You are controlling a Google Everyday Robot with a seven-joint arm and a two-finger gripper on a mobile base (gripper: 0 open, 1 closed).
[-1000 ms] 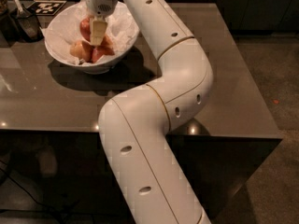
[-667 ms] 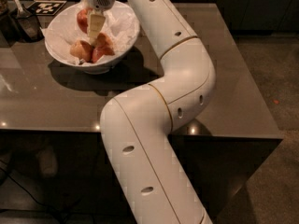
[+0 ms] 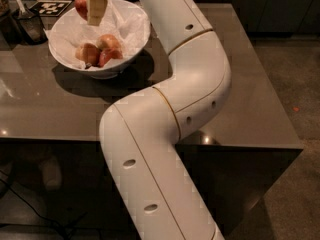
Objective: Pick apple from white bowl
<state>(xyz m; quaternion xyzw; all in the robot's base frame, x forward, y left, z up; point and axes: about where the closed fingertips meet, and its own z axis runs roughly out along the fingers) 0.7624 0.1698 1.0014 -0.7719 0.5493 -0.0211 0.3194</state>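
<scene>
the round deep red apple (image 3: 80, 3) is clamped in the jaws of the two-finger gripper (image 3: 87, 10), which are closed on it. one tan finger (image 3: 96, 9) presses its right side, and the other finger is hidden behind the fruit. the apple hangs in the air above the far left rim of the wide round white bowl (image 3: 136, 38), clear of what lies inside. in the bowl, on crumpled white paper (image 3: 125, 19), paler yellow-red apples (image 3: 88, 53) lie bunched toward the near left. the bowl stands on the far left part of a dark glossy grey table (image 3: 245, 89). the thick white jointed arm (image 3: 195, 69) rises from the near edge, bends right over the table and reaches to the far left. past the bowl lie a black-and-white patterned card (image 3: 50, 6) and a dark holder (image 3: 27, 24).
</scene>
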